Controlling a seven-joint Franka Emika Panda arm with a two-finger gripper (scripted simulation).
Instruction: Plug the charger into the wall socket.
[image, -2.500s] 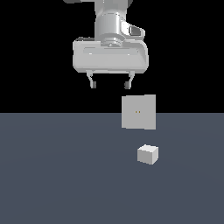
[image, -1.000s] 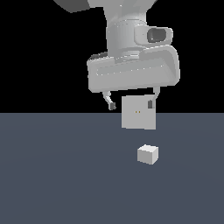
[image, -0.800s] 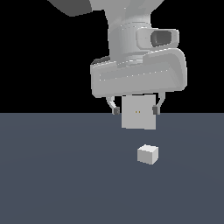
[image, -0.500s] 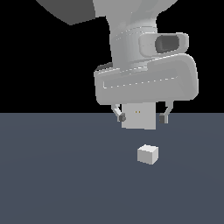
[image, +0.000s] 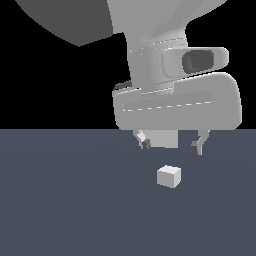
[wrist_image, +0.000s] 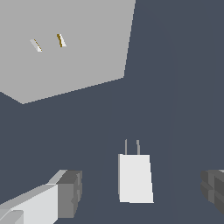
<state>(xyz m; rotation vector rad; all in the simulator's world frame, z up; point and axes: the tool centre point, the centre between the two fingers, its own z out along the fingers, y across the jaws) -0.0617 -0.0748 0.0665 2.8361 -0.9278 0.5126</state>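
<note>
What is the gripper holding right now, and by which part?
Nothing. The gripper is open above the charger, which sits on the floor, untouched, between the two fingers.

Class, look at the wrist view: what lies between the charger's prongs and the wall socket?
Nothing: in the wrist view only bare dark floor separates the charger from the wall socket.

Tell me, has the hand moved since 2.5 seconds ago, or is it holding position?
Yes. In the exterior view the hand has come down and toward that view's right, now covering most of the wall socket and hanging open above the unmoved charger.
</note>
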